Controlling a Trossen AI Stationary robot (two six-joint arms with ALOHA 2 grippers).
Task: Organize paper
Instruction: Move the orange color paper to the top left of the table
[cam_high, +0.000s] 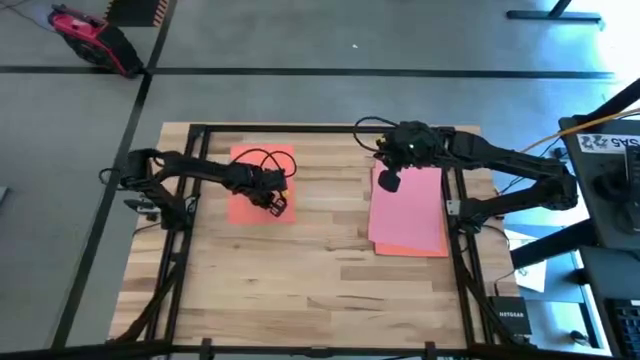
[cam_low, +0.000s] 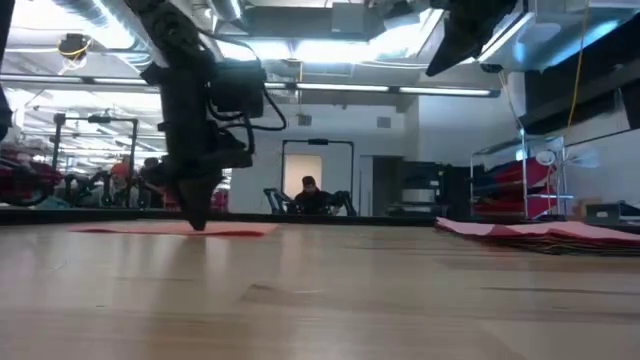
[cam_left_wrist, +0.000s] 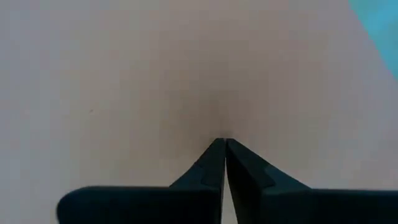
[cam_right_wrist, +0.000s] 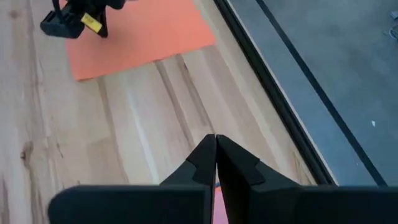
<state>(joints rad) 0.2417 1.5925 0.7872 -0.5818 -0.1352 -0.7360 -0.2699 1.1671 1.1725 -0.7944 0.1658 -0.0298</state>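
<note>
The bench (cam_high: 300, 270) is pale wooden planks edged by a black frame. Two lots of paper lie directly on it. A single orange sheet (cam_high: 250, 205) lies flat at about ten o'clock from the bench's middle. A pink-topped stack (cam_high: 410, 215), its sheets slightly fanned at the near edge, lies at about two to three o'clock, well apart from the orange one.

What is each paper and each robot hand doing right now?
orange sheet: lying flat and alone on the table's left part, under the left gripper.
pink stack: lying on the right part, sheets slightly fanned.
left gripper: shut, tips down on the orange sheet.
right gripper: shut, raised above the table near the pink stack's far end.
</note>
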